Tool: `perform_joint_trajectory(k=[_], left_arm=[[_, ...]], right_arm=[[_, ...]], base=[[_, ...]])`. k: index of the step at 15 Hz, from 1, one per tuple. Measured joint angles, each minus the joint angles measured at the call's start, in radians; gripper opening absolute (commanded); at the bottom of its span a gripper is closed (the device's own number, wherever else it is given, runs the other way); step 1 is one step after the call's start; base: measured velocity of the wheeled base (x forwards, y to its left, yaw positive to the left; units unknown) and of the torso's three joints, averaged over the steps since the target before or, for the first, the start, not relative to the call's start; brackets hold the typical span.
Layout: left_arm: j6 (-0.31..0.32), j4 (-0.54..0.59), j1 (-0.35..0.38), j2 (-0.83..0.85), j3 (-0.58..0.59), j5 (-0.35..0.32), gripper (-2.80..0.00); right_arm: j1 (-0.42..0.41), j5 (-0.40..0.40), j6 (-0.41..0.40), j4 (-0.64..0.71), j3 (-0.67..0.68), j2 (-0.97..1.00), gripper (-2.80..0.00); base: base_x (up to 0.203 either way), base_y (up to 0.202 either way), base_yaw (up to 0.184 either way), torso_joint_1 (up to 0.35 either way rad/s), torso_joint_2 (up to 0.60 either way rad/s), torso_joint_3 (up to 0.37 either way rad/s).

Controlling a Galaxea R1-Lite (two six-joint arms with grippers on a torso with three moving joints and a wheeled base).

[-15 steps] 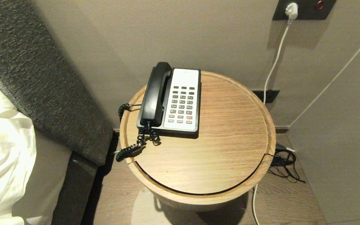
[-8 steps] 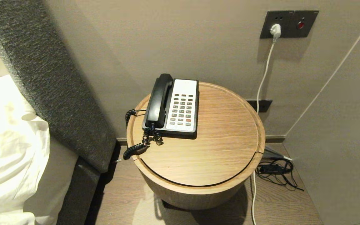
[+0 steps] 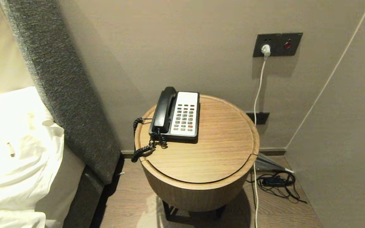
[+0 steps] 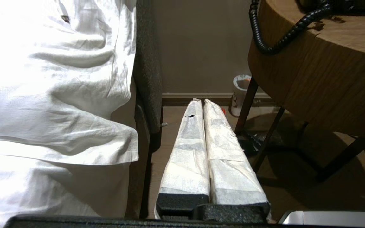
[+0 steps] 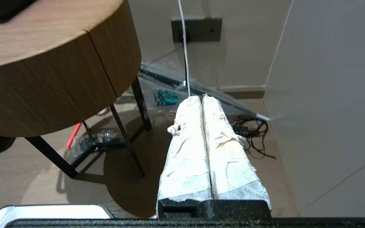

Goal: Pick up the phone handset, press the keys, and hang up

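Observation:
The black phone handset [image 3: 164, 109] lies in its cradle on the left side of the black-and-white phone base [image 3: 185, 134], at the back left of the round wooden table [image 3: 220, 152]. The keys [image 3: 184, 117] fill the white faceplate beside it. Its coiled cord [image 3: 143, 148] hangs over the table's left edge, and the cord [image 4: 274, 41] also shows in the left wrist view. My left gripper [image 4: 201, 101] is shut and empty, low beside the bed, below the table top. My right gripper [image 5: 201, 97] is shut and empty, low to the table's right. Neither arm shows in the head view.
A bed with white linen [image 3: 14, 152] and a grey padded headboard [image 3: 65, 91] stands left of the table. A wall socket [image 3: 277, 44] with a white cable [image 3: 258, 88] is behind, a wall [image 3: 344, 126] is close on the right, and tangled black wires [image 3: 276, 182] lie on the floor.
The whole head view has shifted: the camera has risen and pulled back, so table and phone look smaller and lower in the picture. The phone itself has not moved on the table.

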Motion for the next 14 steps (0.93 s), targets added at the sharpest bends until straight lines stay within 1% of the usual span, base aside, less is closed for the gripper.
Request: perform_joint_trajectory(k=[9, 14], left_arm=[[-0.007, 0.000, 0.000, 0.000, 0.000, 0.000, -2.80], [-0.003, 0.000, 0.000, 0.000, 0.000, 0.000, -2.80]], right_arm=[[0.000, 0.001, 0.000, -0.001, 0.000, 0.000, -2.80], [0.000, 0.001, -0.001, 0.000, 0.000, 0.000, -2.80]], base=[[0.000, 0.000, 0.000, 0.000, 0.00, 0.200], [0.000, 0.000, 0.000, 0.001, 0.00, 0.036]])
